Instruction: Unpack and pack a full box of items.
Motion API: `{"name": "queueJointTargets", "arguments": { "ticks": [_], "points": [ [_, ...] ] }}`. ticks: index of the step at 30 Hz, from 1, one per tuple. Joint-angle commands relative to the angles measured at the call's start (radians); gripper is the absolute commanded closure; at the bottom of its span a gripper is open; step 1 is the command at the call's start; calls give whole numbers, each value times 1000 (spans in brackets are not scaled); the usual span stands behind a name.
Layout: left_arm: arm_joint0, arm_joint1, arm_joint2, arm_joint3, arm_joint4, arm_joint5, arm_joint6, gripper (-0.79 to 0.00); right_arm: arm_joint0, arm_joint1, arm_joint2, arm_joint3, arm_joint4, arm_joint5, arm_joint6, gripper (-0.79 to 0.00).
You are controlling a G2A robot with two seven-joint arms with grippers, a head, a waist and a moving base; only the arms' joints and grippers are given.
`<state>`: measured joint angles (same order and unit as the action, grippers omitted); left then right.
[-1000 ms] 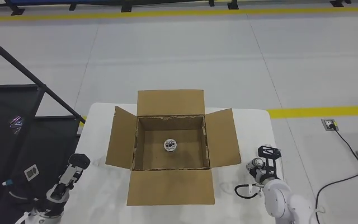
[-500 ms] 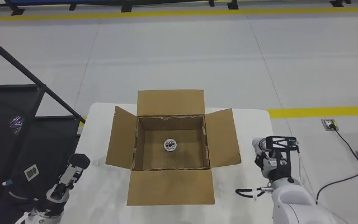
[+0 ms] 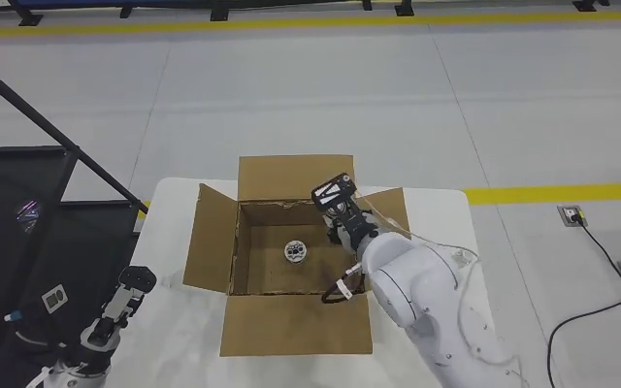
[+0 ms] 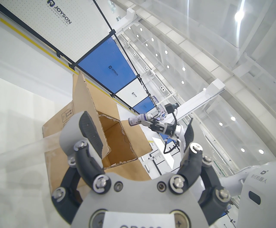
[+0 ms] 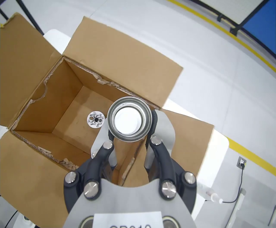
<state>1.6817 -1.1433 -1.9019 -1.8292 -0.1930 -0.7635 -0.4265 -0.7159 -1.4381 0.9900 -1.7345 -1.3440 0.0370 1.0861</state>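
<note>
Brown cardboard box [image 3: 296,177], flaps open, on the white bench [image 3: 184,315], a silver metal can [image 5: 129,117] above it.
Right gripper's [image 5: 131,124] fingers clamp the can over the box's right inner wall; a small round white holed piece [image 3: 295,252] lies on the box floor. Left gripper [image 4: 137,127] sits near the bench's left front corner, fingers spread apart.

A dark logo with one brand word stands on the white perforated wall panel [image 4: 32,13] and again on the blue wall panel [image 4: 107,67] beside it. The brown cardboard box [image 4: 64,117] bears a two-arrow upright mark on its outer wall. Print on the white spray can [image 4: 138,119], probably a product label, is too small to read.
</note>
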Motion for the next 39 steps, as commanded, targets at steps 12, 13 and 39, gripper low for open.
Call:
{"name": "queueJointTargets", "arguments": {
  "ticks": [12, 13, 39],
  "points": [
    [0, 0, 0, 0, 0, 0, 0, -785, 151, -72, -142, 498, 163, 17, -130, 0],
    [0, 0, 0, 0, 0, 0, 0, -785, 154, -75, -142, 517, 166, 16, -138, 0],
    [0, 0, 0, 0, 0, 0, 0, -785, 133, -92, -107, 482, 107, 36, -222, -785]
  ]
}}
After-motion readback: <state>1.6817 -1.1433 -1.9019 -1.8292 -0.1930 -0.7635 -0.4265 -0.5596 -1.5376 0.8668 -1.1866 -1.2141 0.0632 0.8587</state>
